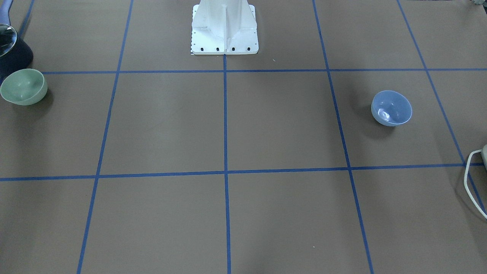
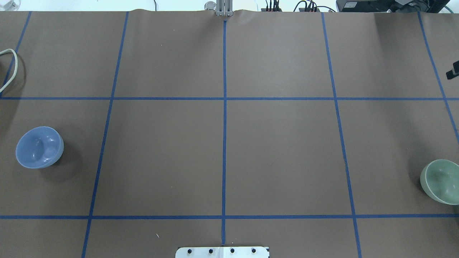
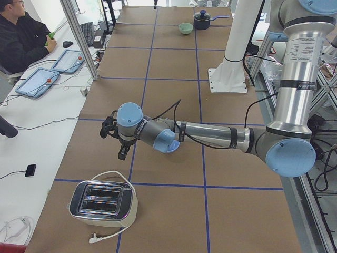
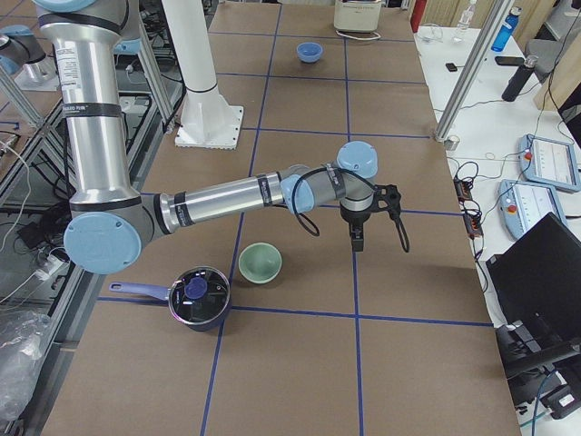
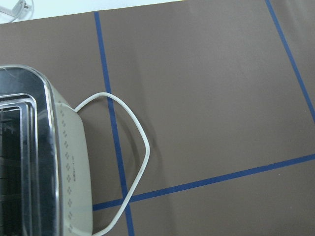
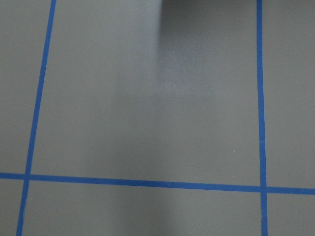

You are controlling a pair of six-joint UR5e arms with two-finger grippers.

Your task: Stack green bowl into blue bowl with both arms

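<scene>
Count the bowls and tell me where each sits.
2. The green bowl sits on the robot's right, beside a lidded dark pot; the blue bowl sits on its left, toward the toaster. None seems hidden.

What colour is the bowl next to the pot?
Pale mint green. That bowl beside the pot shows best in the exterior right view.

Brown table (image 2: pixel 279 150), blue tape grid (image 2: pixel 224 143); white desk (image 3: pixel 37 150) alongside

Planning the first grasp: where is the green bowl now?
The green bowl sits upright at the overhead view's right edge, beside a dark pot, far from the blue bowl.
</scene>
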